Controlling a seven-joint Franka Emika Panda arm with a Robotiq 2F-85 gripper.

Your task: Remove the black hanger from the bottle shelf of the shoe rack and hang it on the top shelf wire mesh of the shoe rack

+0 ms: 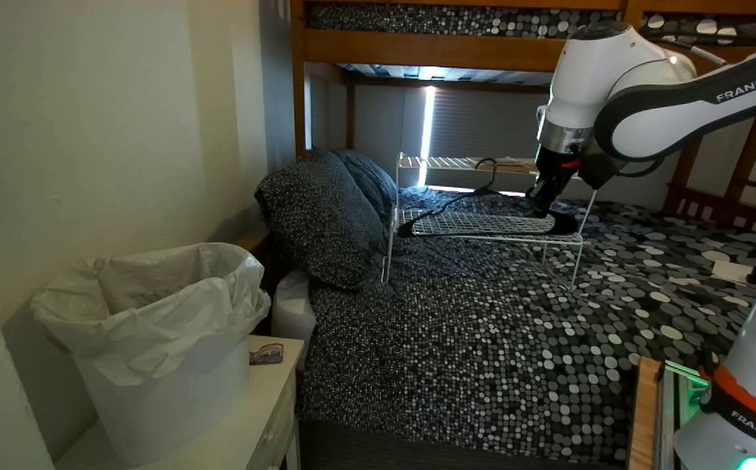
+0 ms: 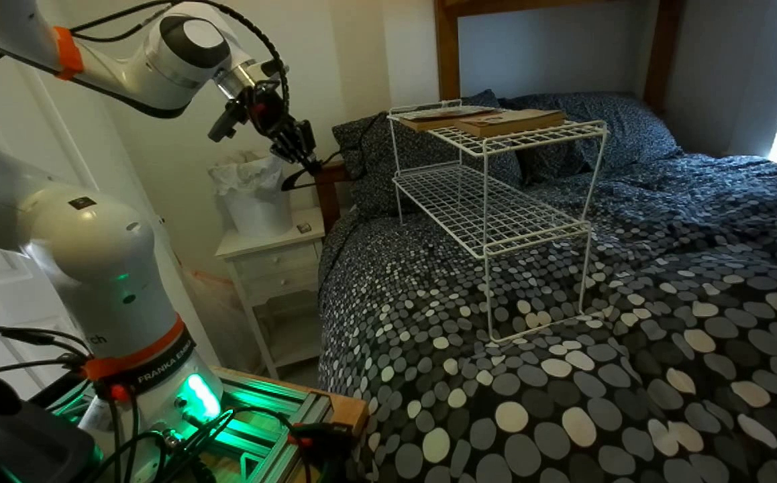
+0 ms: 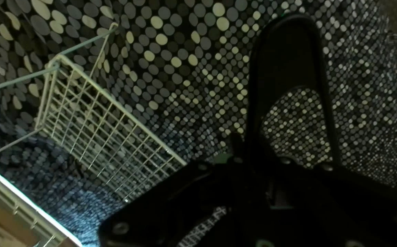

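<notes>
A flat black hanger [image 1: 484,191] with broad, rounded ends, an open middle and a curved hook [image 1: 494,171] is being held tilted in the grip of the black two-fingered pincer [image 2: 311,163]. In the wrist view one broad end is jutting out beyond the pincer's tips; in an exterior view the hook is pointing up, apart from the pincer. A white two-tier wire-mesh shoe rack [image 2: 486,201] is standing upright beside the pincer, its top shelf [image 2: 536,141] showing higher than the tips and its lower shelf [image 2: 516,213] spreading out lower. No view is showing clearly whether the hook is touching the rack.
</notes>
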